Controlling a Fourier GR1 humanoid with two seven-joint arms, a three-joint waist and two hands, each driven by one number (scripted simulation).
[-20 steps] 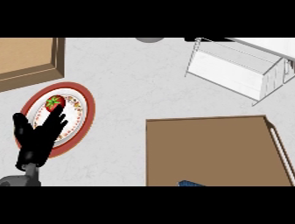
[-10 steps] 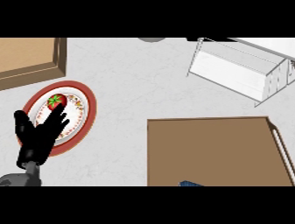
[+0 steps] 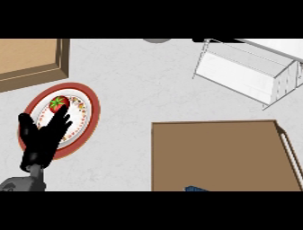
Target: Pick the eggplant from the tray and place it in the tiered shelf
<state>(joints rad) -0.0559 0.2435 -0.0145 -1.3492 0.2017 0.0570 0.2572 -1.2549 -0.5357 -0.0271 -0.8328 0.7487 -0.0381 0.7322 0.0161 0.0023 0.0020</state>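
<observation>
A small red fruit with a green top [image 3: 58,104] lies on a round plate with a red rim [image 3: 87,96] at the left of the counter; it does not look like an eggplant. My left hand [image 3: 39,139] hovers over the plate's lower half, open, with straight fingers [image 3: 60,120] pointing up and right; their tips end just below the fruit. Whether they touch it I cannot tell. The white wire tiered shelf [image 3: 247,74] stands at the upper right, far from the hand. My right hand shows nowhere.
A brown wooden tray [image 3: 21,60] fills the upper left corner, just above the plate. A large brown board [image 3: 220,155] covers the lower right, with a small blue thing [image 3: 197,188] at its bottom edge. Bare grey counter [image 3: 140,85] lies between the plate and the shelf.
My left hand has shifted slightly to the right over the plate, its fingertips no closer to the red fruit. Nothing else has moved.
</observation>
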